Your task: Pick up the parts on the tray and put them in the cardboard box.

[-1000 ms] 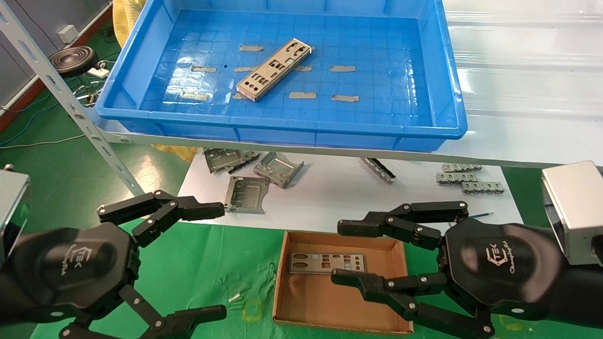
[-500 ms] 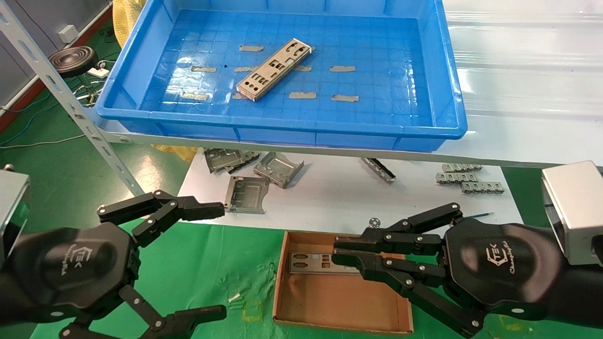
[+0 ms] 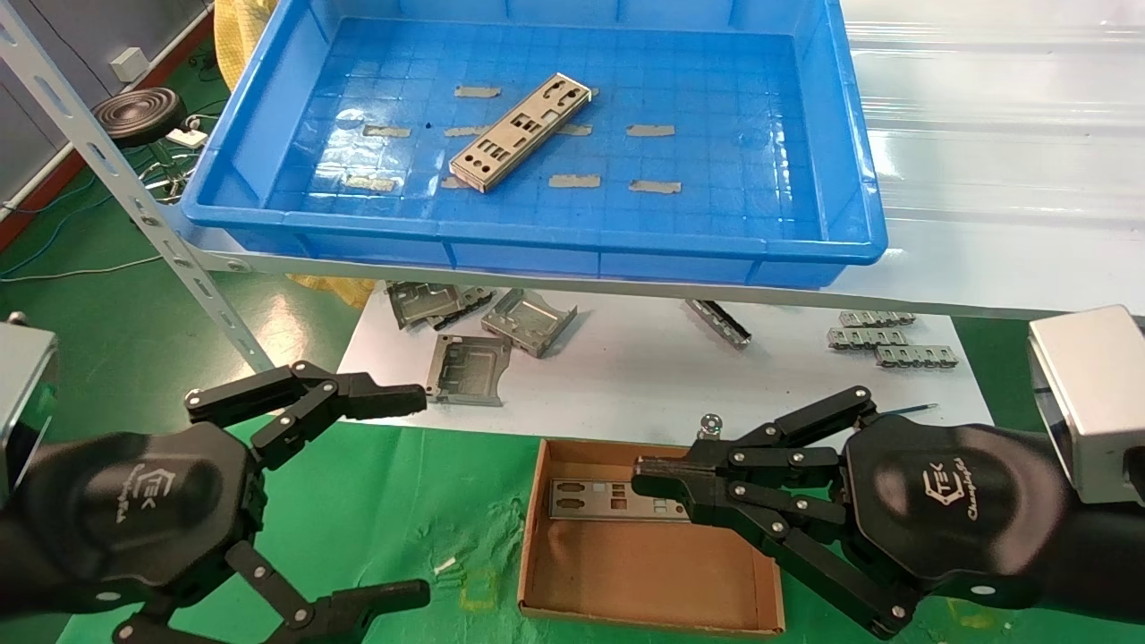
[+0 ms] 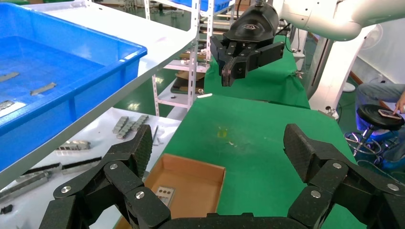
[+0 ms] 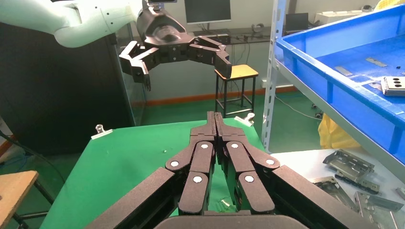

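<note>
Head view puts both grippers nearest the camera, low over the green cloth. The left gripper (image 3: 398,496) hangs at the robot's left with its 2 fingers spread wide and nothing between them. The right gripper (image 3: 637,475) reaches in from the robot's right with its fingers pressed together, tips over the far right part of the cardboard box (image 3: 626,572); the right wrist view shows the same fingers (image 5: 216,125) closed flat against each other, gripping nothing.

The cardboard box sits on the green cloth (image 3: 402,510) between the 2 grippers, just at the near edge of the white sheet (image 3: 626,376). 1 part (image 3: 599,499) lies flat on the box floor along its far wall, its right end hidden under the right gripper's fingertips; whether they touch it cannot be told. The left wrist view also shows this plate (image 4: 164,192) in the box (image 4: 191,183).

Farther out, on the white sheet, lie folded grey brackets (image 3: 483,335), a narrow strip (image 3: 718,323) and 3 short ridged strips (image 3: 886,342), with a small metal ring (image 3: 710,423) close to the box's far edge.

Farthest, on a raised shelf, stands the tray (image 3: 537,241). 1 more part (image 3: 523,131) rests diagonally on its gridded floor, left of centre, among grey tape patches (image 3: 572,181).
</note>
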Motion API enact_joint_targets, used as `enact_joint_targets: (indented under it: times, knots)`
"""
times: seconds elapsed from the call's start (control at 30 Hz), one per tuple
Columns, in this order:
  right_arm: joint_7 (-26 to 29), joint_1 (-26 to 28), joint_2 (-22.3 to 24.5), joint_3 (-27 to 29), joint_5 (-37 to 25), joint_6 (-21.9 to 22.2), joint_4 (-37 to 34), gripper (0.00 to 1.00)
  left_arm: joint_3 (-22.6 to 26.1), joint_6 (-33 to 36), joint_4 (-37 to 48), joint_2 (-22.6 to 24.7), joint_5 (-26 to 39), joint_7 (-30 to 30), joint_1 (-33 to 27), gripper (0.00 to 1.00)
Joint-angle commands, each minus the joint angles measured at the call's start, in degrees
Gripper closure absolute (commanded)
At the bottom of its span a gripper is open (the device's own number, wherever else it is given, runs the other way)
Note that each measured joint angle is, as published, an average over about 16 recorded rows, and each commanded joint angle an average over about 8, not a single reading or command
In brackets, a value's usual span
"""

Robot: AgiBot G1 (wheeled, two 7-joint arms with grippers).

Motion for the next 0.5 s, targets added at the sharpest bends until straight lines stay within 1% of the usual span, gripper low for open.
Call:
enact_joint_targets:
  times: [0.03, 0.13, 0.27, 0.4, 0.5]
  knots:
    - [0.00, 0.00, 0.00, 0.00, 0.00, 0.00, 0.00, 1.00, -0.11, -0.11, -0.07, -0.07, -0.23, 0.05, 0.32, 0.00]
    - [0.00, 0.00, 0.00, 0.00, 0.00, 0.00, -0.01, 1.00, 0.89, -1.20, 0.90, 1.66, 1.99, -1.03, -3.61, 0.00]
    - [-0.01, 0.01, 0.00, -0.01, 0.00, -0.01, -0.01, 1.00, 3.38, -2.29, 4.76, 5.56, 6.88, -2.66, -11.64, 0.00]
    - [-0.01, 0.01, 0.00, -0.01, 0.00, -0.01, -0.02, 1.00, 6.52, -2.92, 12.15, 10.87, 12.51, -2.88, -19.78, 0.00]
    - [-0.01, 0.01, 0.00, -0.02, 0.01, -0.01, -0.02, 1.00, 8.80, -3.55, 19.12, 15.20, 16.74, -1.68, -25.34, 0.00]
